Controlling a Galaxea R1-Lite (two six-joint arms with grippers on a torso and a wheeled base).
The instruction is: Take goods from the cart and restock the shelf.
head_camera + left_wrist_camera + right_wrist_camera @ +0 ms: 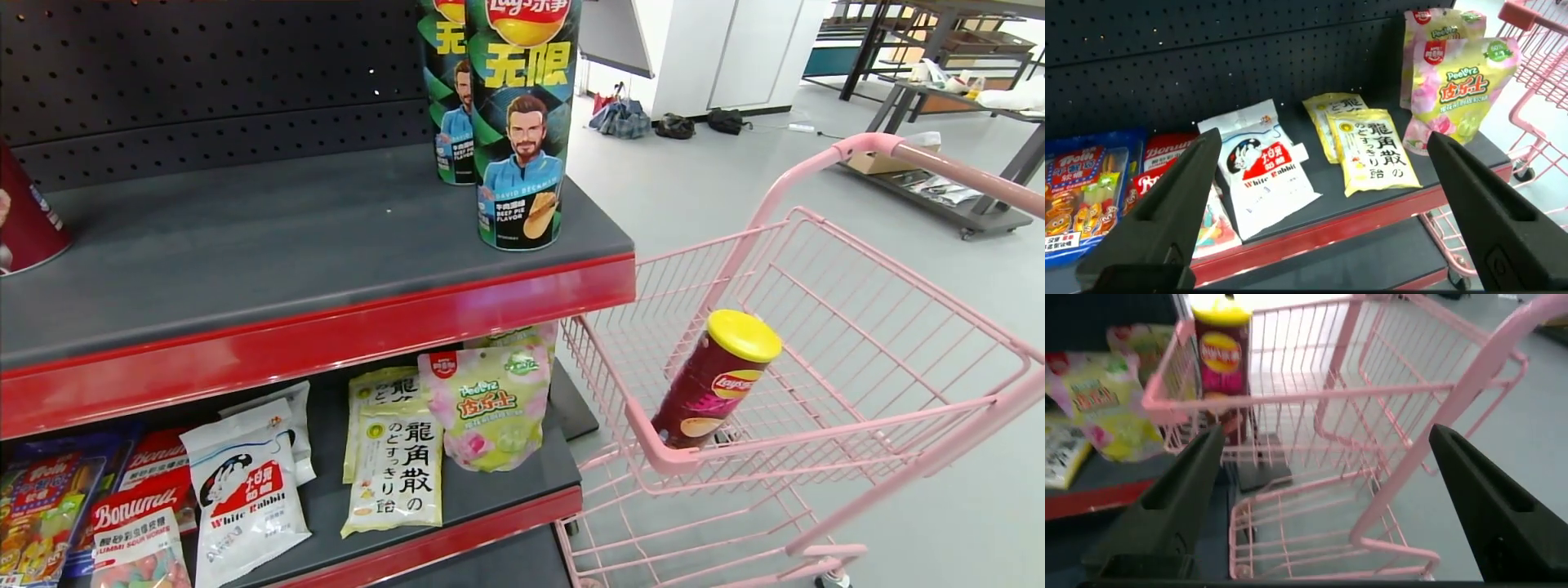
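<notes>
A dark red chip can [713, 382] with a yellow lid leans in the front left corner of the pink cart [898, 376]; the same can [1221, 355] shows behind the cart's wire in the right wrist view. Two green chip cans [519, 122] stand at the right end of the grey upper shelf [245, 253]. My left gripper [1319, 216] is open, facing the lower shelf's snack bags [1261, 167]. My right gripper [1323, 502] is open, in front of the cart's basket [1315, 408] and a little short of it.
The lower shelf [490, 482] holds several flat bags and a standing pink and green pouch [488, 406]. A red container [24, 216] sits at the upper shelf's left edge. The cart has a lower rack [1315, 531]. Open grey floor [718, 188] lies behind the cart.
</notes>
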